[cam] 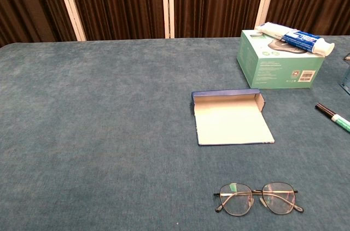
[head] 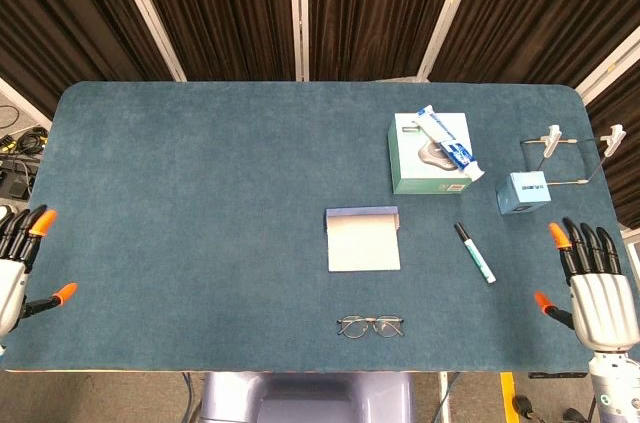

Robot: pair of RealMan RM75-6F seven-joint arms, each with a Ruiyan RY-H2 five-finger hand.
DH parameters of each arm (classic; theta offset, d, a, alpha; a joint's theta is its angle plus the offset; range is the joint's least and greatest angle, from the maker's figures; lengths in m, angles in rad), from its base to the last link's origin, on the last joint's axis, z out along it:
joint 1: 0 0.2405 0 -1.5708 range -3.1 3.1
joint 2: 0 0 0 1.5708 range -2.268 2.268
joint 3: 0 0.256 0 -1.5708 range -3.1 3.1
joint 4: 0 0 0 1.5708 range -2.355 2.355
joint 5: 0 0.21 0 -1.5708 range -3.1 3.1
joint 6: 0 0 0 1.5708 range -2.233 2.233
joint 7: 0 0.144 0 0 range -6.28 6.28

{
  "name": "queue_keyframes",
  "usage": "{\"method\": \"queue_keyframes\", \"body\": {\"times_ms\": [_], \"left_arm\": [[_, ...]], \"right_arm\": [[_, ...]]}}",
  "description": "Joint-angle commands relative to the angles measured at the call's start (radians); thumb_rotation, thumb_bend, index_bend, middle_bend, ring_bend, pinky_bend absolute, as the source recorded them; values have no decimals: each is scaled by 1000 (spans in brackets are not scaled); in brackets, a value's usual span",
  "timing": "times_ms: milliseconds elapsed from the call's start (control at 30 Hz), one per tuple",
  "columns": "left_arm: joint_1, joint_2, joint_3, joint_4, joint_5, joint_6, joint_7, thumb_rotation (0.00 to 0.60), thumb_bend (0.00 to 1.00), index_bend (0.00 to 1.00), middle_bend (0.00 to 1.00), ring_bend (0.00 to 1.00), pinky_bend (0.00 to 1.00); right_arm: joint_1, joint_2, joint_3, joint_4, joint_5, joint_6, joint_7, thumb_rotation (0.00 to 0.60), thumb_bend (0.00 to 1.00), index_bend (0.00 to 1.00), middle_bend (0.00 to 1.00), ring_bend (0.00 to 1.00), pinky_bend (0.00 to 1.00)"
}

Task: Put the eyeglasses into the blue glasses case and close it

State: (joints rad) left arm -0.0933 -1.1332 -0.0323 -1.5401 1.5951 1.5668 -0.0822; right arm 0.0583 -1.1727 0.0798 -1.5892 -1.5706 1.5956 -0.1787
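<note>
The eyeglasses [head: 371,326] [cam: 258,198], thin dark frame, lie flat near the table's front edge. Just behind them the blue glasses case [head: 363,238] [cam: 229,118] lies open, its pale lid flap spread toward the front. My left hand [head: 18,263] hovers at the table's left edge with fingers spread and nothing in it. My right hand [head: 592,283] sits at the right edge, fingers apart and empty, well right of the eyeglasses. Neither hand shows in the chest view.
A teal box [head: 430,153] [cam: 279,59] with a toothpaste tube [head: 450,141] [cam: 295,38] on top stands back right. A marker pen [head: 475,252] [cam: 333,117] lies right of the case. A small blue cube [head: 524,192] and a wire stand [head: 565,148] are far right.
</note>
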Motion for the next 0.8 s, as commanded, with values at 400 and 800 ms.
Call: {"method": "queue_keyframes", "body": {"times_ms": [400, 800], "left_arm": [[-10, 10, 4, -36, -27, -44, 65, 600, 0, 0, 0, 0, 0], [-12, 10, -1, -76, -84, -84, 156, 600, 0, 0, 0, 0, 0]], "right_arm": [[91, 44, -63, -63, -38, -220, 15, 600, 0, 1, 0, 0, 0], [414, -45, -34, -207, 13, -709, 46, 600, 31, 400, 0, 0, 0]]}}
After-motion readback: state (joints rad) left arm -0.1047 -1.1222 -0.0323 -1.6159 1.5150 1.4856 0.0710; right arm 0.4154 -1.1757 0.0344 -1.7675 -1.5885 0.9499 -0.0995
